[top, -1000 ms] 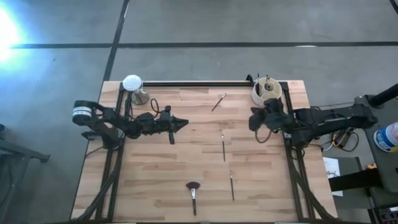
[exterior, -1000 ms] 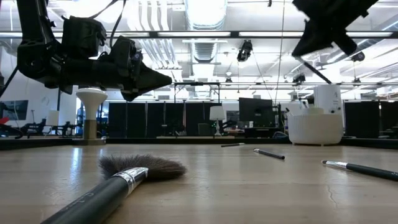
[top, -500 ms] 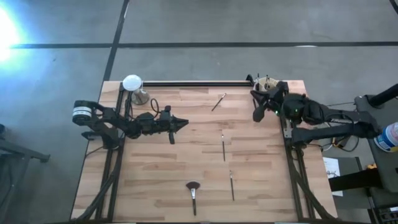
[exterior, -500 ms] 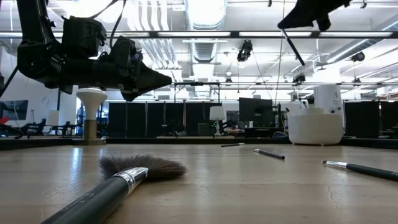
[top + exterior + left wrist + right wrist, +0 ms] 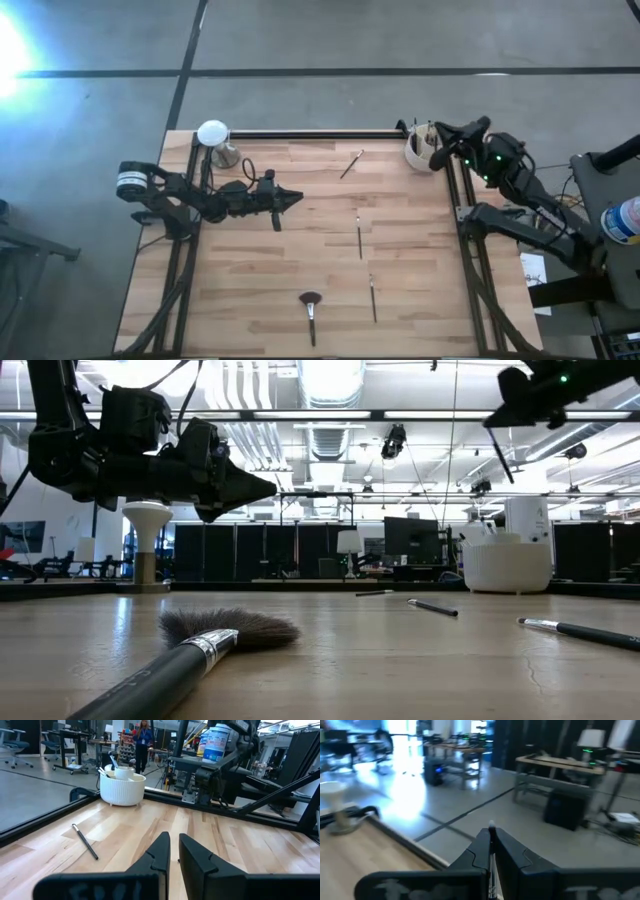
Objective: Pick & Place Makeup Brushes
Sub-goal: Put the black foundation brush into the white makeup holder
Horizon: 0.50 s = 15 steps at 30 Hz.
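High view: the right gripper [image 5: 447, 130] hangs at the table's far right corner, just beside and partly over the white cup [image 5: 421, 150], its fingers closed on a thin makeup brush that is hard to make out from above; several brush handles already stand in the cup. Four brushes lie loose on the wooden table [image 5: 250, 300]: one angled brush [image 5: 351, 164] near the far edge, one long brush [image 5: 359, 237] at mid-table with its axis running near to far, a similarly long brush [image 5: 373, 298] nearer the front, and the fluffy-headed brush [image 5: 310, 316] at the front edge. The left gripper [image 5: 293, 199] waits over the left half of the table, pointing inward; a white lamp-like stand [image 5: 213, 135] sits at the far left corner. Low view: the held brush [image 5: 499, 456] slants down from the right gripper, high above the cup; the fluffy brush lies closest to the camera. Left wrist view: the left fingers [image 5: 161, 851] stand slightly apart with nothing between them, and the angled brush and cup lie ahead. Right wrist view: the right fingers are clamped on the brush, whose tip [image 5: 491, 825] shows just above them. Judgement: the drop turns on bringing the brush's lower end over the cup's mouth; the cup lies just below and beside the right gripper.
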{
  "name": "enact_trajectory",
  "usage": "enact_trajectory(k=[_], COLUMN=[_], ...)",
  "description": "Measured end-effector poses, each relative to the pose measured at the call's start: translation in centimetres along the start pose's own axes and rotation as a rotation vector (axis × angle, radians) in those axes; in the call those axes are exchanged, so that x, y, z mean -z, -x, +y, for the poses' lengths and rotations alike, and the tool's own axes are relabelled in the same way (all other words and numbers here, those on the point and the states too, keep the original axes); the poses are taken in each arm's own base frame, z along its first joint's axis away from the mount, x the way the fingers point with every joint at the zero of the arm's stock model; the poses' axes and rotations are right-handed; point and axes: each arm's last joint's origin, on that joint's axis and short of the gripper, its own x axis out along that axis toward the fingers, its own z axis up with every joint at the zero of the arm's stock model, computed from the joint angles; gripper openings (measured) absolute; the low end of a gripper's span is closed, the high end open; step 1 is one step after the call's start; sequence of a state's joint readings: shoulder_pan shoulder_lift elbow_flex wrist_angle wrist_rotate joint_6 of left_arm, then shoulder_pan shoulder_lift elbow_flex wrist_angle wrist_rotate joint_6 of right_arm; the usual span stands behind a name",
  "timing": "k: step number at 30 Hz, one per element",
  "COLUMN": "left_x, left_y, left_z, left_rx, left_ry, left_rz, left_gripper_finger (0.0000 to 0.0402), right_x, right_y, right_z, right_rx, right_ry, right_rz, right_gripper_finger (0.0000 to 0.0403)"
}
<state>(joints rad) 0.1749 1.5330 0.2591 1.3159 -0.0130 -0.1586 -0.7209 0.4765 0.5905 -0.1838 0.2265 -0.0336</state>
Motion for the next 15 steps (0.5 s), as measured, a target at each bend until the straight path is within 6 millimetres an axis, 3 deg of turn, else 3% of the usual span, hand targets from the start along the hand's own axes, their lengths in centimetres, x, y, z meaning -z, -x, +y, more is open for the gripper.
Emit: enact_trajectory(k=[9,15], left_x=[0.0,0.0], left_y=[0.0,0.0], left_z=[0.0,0.0], left_rx=[-0.012,-0.012], left_ry=[-0.004,-0.004], left_rz=[-0.002,-0.002], left_gripper_finger=[0.0032,0.0032], right_x=[4.5,7.6], right_y=[1.2,1.0], right_z=[-1.6,-2.1], right_rx=[0.18,0.32], right_ry=[-0.044,-0.067], right_rz=[-0.087,-0.188], right_gripper_finger=[0.0012,0.0012])
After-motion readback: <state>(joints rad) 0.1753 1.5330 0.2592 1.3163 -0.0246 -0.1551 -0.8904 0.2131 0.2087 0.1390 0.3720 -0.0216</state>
